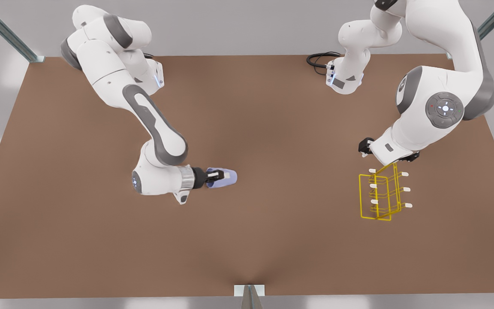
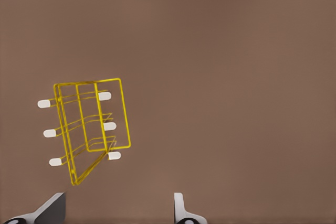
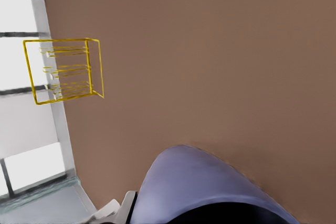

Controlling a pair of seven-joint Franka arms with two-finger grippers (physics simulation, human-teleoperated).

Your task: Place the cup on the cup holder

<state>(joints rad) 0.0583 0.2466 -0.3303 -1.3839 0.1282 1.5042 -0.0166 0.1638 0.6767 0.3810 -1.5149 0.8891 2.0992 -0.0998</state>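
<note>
Front view: the right gripper is clamped on the cup, held sideways over the table, on the front view's left. Well apart, the yellow cup holder stands on the table. The left gripper hangs just above it, jaws apart.

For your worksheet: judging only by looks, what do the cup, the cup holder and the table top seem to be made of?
Cup, shut in the right gripper: smooth matte lavender, probably plastic or glazed ceramic.
Cup holder, below the left gripper with its jaws open: thin glossy yellow rods, likely coated wire; its pegs have white caps, perhaps rubber.
Table top: flat, even brown, matte, maybe laminate or board.
</note>
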